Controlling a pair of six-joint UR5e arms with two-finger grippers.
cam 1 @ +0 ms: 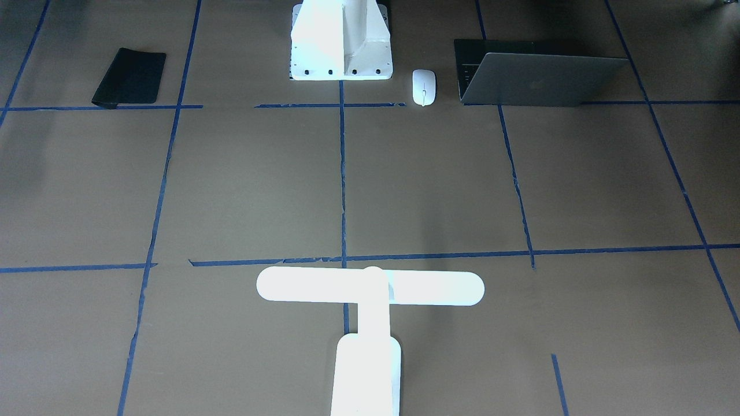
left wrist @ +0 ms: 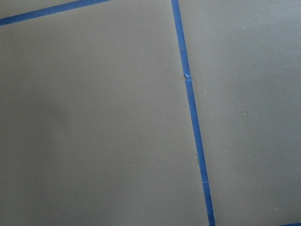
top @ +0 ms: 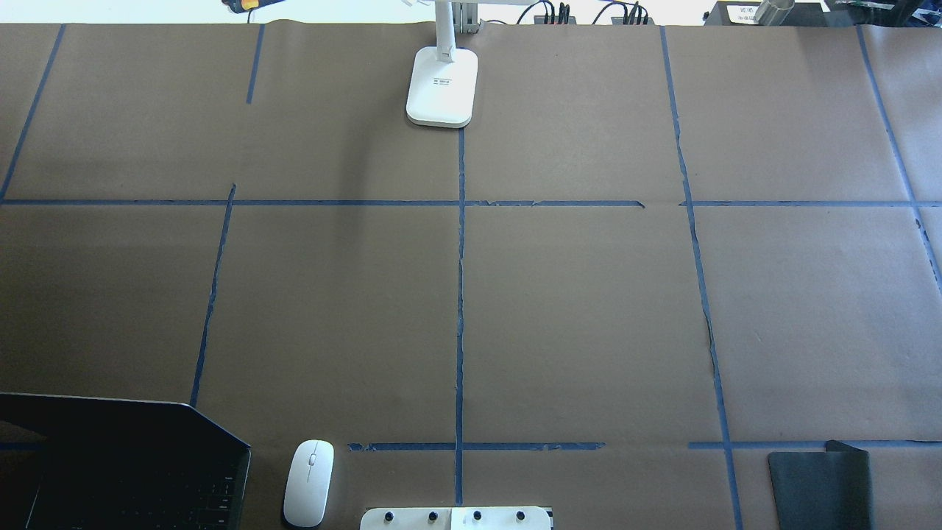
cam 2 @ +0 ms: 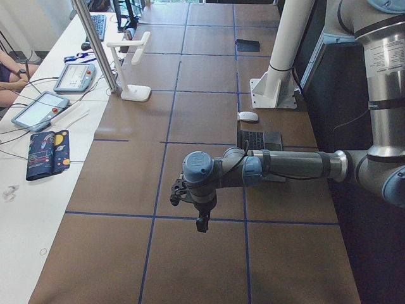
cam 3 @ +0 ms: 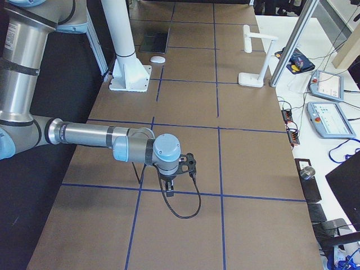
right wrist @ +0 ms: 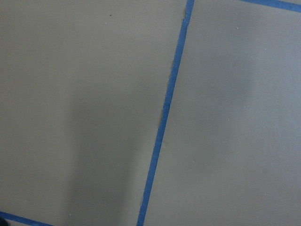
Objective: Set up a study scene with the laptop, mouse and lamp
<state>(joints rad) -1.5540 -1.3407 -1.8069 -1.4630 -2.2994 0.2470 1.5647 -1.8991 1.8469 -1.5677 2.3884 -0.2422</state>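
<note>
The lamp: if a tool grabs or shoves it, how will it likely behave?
The lamp probably tips if pushed high: the side views show a long bar head on a narrow arm over a small base. Its smooth white shell looks rigid, perhaps slippery. Gripping low seems safer.

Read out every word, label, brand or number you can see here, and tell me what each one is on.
No text is clear enough to quote.
On the lamp base: a small dark printed label, too small to read.
On the laptop lid: a faint logo, no words; its key legends are blurred.
On the pendant screen: too small to read.
</note>
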